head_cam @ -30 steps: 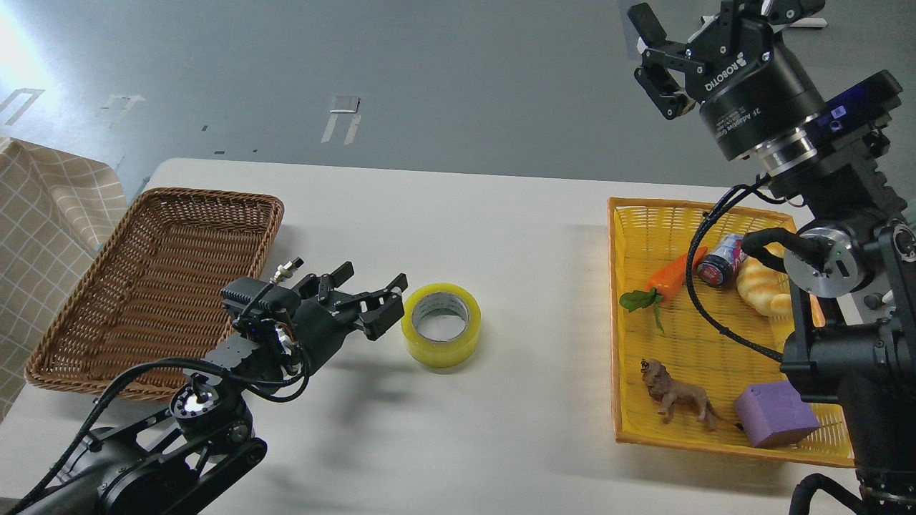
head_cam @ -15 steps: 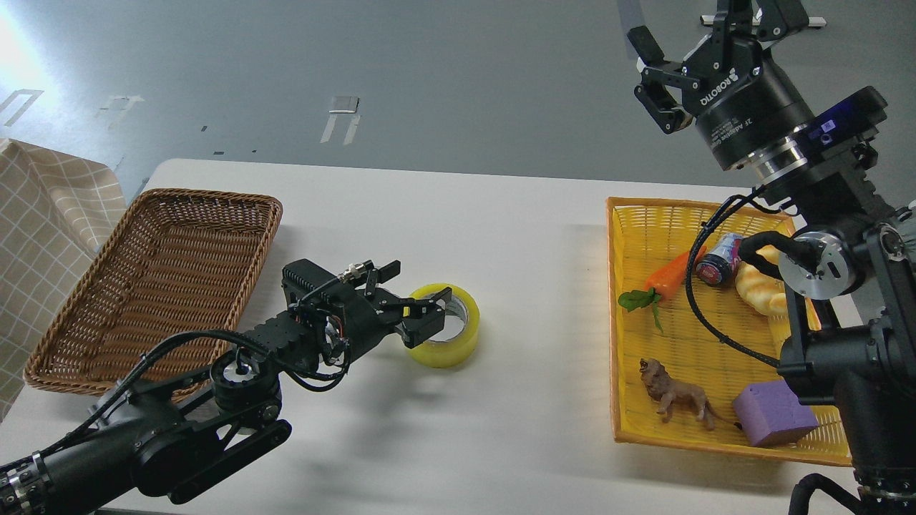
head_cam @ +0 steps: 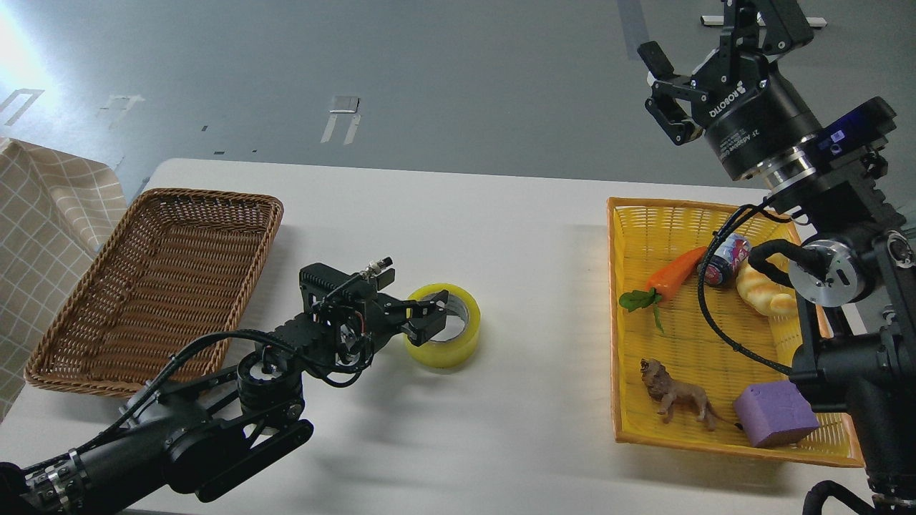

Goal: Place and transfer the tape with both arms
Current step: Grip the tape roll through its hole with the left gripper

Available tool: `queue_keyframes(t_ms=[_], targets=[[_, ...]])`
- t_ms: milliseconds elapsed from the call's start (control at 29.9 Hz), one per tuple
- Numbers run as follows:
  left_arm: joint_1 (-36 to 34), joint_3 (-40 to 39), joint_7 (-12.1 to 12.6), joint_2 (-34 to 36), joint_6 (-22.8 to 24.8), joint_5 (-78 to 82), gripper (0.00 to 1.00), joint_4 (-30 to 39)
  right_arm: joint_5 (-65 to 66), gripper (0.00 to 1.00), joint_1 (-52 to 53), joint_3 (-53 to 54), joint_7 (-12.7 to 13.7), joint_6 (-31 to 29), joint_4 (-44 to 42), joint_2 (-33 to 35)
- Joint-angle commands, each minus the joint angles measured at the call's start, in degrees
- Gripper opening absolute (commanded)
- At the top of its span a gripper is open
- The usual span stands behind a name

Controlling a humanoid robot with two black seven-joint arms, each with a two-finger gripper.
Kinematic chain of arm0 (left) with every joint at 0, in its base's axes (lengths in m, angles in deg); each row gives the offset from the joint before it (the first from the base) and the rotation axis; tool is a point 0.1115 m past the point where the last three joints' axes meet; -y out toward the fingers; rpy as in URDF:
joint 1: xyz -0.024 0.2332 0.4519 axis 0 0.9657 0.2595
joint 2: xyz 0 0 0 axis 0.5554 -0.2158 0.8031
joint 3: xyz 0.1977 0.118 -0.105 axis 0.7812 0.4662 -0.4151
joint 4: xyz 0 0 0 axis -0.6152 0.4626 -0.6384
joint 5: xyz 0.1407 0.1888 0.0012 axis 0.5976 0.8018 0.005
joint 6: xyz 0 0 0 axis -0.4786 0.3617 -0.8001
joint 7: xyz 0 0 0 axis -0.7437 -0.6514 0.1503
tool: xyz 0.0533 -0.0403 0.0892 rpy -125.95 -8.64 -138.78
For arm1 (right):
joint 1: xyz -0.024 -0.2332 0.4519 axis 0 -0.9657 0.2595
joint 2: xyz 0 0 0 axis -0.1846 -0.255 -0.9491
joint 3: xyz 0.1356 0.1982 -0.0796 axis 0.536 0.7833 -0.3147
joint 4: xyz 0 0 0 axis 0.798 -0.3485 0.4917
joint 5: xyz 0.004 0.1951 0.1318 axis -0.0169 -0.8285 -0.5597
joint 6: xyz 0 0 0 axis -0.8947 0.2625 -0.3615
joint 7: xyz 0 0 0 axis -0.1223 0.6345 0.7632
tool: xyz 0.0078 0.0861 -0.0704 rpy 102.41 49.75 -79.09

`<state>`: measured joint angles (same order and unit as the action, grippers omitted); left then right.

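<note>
The tape (head_cam: 451, 342), a yellow roll with a grey-white core, lies flat on the white table (head_cam: 501, 236) a little left of centre. My left gripper (head_cam: 429, 319) reaches in from the left and sits at the roll's left rim. Its dark fingers (head_cam: 434, 309) lie over the rim and the core opening, and I cannot tell whether they pinch the wall. My right gripper (head_cam: 663, 93) is raised high at the upper right, above the far edge of the yellow basket (head_cam: 630, 436). Its fingers are spread and hold nothing.
A brown wicker basket (head_cam: 154, 286) stands at the table's left. The yellow basket at the right holds a carrot (head_cam: 673, 272), a small can (head_cam: 724, 259), a croissant-shaped bread (head_cam: 764, 295), a lion figure (head_cam: 676, 397) and a purple block (head_cam: 774, 413). A checked cloth (head_cam: 43, 236) hangs at the far left.
My left gripper has moved right from beside the tape onto its left rim, and its fingers look closer together. My right gripper has shifted slightly right, still raised. The tape has not moved.
</note>
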<state>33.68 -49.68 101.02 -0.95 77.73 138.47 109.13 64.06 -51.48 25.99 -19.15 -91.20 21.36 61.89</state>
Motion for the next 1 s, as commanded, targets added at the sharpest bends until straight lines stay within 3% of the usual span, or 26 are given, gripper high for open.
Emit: queue_keyframes(t_ms=[0,535,770,970], targets=[[0.0,-0.2,0.1,-0.3,0.0,0.0,0.98,0.1,0.0,1.0,-0.2,0.0,0.0,0.0,-0.1,0.5],[2.1,0.4,1.3,0.8,0.1,0.0,0.97,1.9,0.4,1.0,-2.2,0.0,0.0,0.0,-0.1,0.9],[3.1,0.3,0.9,1.4,4.0,0.0,0.97,2.0,0.4,1.0,-2.8,0.0,0.0,0.0,-0.1,2.4],[2.6,0.3,0.8,1.5,4.7,0.0,0.97,2.0,0.4,1.0,-3.5,0.0,0.0,0.0,-0.1,2.4]])
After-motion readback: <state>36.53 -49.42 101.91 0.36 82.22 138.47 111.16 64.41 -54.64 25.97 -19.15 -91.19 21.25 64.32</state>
